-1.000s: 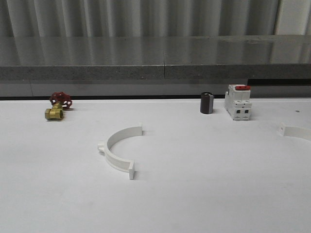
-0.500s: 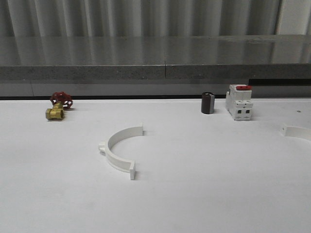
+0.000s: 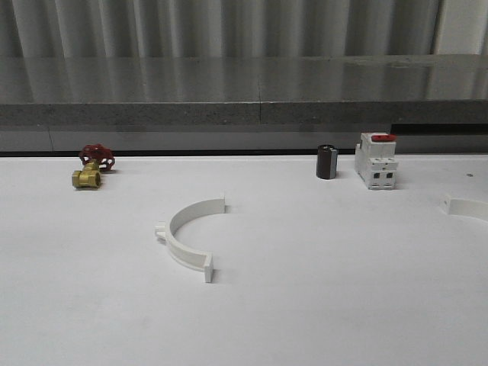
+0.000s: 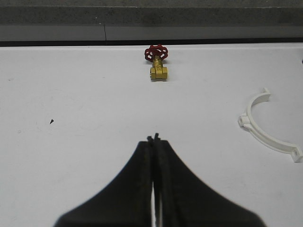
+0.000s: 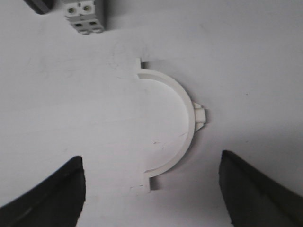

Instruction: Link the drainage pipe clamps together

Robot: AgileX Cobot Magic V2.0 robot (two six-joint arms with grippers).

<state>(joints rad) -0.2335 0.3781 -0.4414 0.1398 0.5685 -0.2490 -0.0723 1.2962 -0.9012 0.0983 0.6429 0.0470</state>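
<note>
One white half-ring drainage pipe clamp (image 3: 187,236) lies flat left of the table's middle, its open side facing right. The left wrist view has it off to one side (image 4: 266,134). My left gripper (image 4: 153,138) is shut with nothing in it, well apart from that clamp. The other clamp (image 3: 467,207) lies at the table's right edge, partly cut off by the frame. My right gripper (image 5: 150,163) hangs open over this clamp (image 5: 183,118). Its dark fingers (image 5: 52,191) stand wide on either side of the clamp's near end tab, not touching it.
A brass valve with a red handwheel (image 3: 90,169) sits at the back left, ahead of my left gripper (image 4: 157,64). A dark cylinder (image 3: 326,162) and a white switch with a red top (image 3: 376,160) stand at the back right, just beyond the right clamp (image 5: 84,14). A grey ledge (image 3: 244,114) runs behind the table.
The visible end of the right-hand clamp has barely shifted in the front view. The middle clamp and the other objects have barely shifted.
</note>
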